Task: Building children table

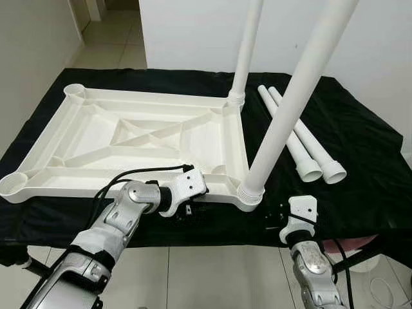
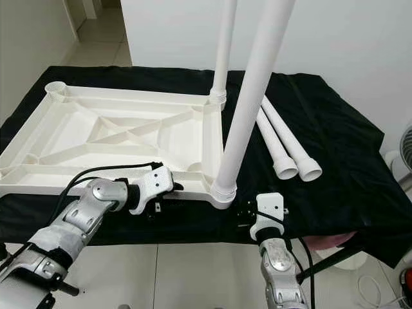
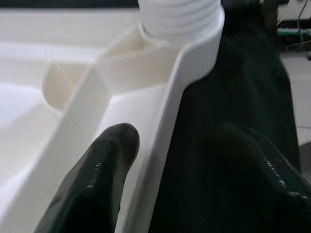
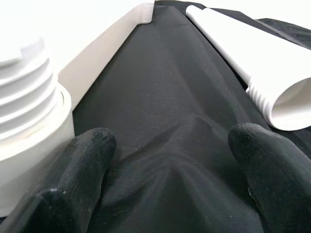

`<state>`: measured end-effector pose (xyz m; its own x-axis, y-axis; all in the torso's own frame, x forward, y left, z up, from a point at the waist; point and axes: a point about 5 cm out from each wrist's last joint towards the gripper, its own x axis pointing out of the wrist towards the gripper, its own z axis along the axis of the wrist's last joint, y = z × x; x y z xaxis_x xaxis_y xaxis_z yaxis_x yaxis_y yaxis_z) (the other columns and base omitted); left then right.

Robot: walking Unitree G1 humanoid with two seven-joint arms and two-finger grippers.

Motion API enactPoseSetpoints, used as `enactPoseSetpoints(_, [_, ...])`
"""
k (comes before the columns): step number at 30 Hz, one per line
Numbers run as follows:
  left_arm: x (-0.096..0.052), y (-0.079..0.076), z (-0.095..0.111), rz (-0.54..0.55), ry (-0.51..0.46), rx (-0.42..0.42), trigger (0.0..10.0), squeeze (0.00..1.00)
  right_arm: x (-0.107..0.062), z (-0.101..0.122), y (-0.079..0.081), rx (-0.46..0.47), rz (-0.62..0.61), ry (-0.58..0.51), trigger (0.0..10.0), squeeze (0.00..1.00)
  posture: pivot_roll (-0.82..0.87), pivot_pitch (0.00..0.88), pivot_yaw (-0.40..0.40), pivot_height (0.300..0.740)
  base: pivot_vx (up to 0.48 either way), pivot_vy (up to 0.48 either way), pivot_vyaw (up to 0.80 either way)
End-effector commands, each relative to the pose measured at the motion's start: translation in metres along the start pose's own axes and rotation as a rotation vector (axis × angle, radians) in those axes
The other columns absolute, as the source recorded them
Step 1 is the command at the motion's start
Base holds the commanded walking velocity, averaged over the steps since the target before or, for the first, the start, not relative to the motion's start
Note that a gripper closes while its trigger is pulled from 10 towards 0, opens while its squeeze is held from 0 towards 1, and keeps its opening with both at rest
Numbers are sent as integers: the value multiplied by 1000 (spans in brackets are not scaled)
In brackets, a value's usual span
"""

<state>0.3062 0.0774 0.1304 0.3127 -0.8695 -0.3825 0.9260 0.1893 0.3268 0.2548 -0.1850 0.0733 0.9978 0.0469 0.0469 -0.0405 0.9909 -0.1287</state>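
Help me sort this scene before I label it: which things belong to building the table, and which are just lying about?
Part of the job:
- upside-down white tabletop
- two legs already standing in its corner sockets
- two loose legs on the cloth
- left gripper, fingers astride the tabletop's rim
- right gripper, open beside the near leg

Just there:
- black cloth
- fan

One white tabletop [image 1: 129, 138], upside down. Four white legs: two upright [image 1: 293, 109] [image 1: 246, 48], two loose [image 1: 291, 138] [image 1: 310, 138]. One black cloth [image 1: 360, 154].
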Motion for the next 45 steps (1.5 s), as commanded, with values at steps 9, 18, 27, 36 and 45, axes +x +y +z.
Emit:
enactPoseSetpoints(9, [1, 0, 26, 34, -148, -79, 10000, 0, -11, -6, -7, 17, 27, 13, 10000, 1000, -96, 0, -45, 740, 0, 0, 0])
enactPoseSetpoints(18, [-4, 7, 39, 240, -268, -232, 10000, 0, -21, 9, -14, 49, 191, -29, 10000, 1000, -105, 0, -26, 740, 0, 0, 0])
enactPoseSetpoints(27, [-8, 10, 34, 298, -236, -248, 10000, 0, -19, 21, -24, 8, 493, 0, 10000, 0, -95, 0, -12, 740, 0, 0, 0])
enactPoseSetpoints(36, [-11, 11, 29, 330, -198, -243, 10000, 0, -4, 34, -18, -7, 658, -5, 10000, 0, -74, 0, -38, 740, 0, 0, 0])
enactPoseSetpoints(45, [-9, 11, 30, 349, -191, -199, 10000, 0, 17, 44, -10, 5, 710, -41, 10000, 0, -60, 0, -61, 740, 0, 0, 0])
